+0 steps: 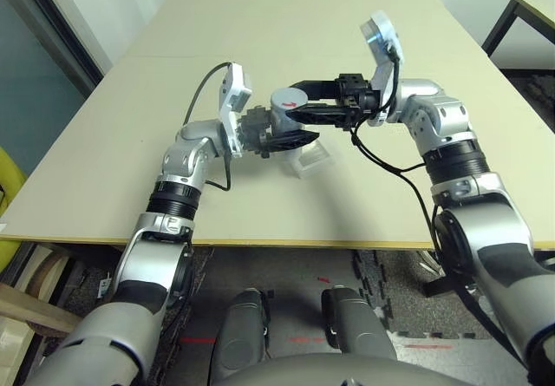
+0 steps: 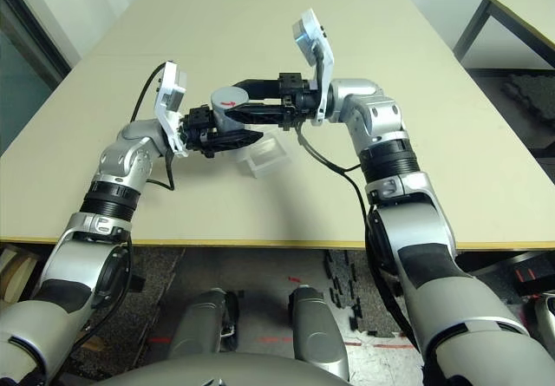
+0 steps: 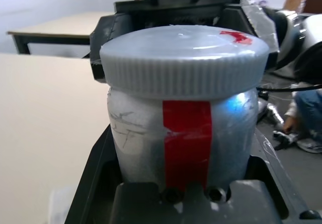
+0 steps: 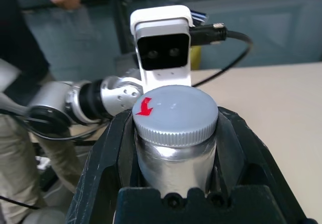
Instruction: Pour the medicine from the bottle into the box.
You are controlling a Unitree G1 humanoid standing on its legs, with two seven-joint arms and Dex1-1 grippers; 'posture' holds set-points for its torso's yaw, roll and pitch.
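Both grippers hold one item in the air above the table (image 1: 104, 143). Left gripper (image 1: 290, 136) is closed on the bottle (image 3: 181, 138), clamping its body. Right gripper (image 1: 299, 100) is closed around the ribbed cap (image 4: 176, 116), which is still on. Judgement: the bottle is light and rigid with a smooth, slippery wall; hold the body low and twist at the ribbing. Beneath it, the clear box (image 2: 264, 158) rests on the tan tabletop; it looks light and easily displaced. A person stands beyond the table.
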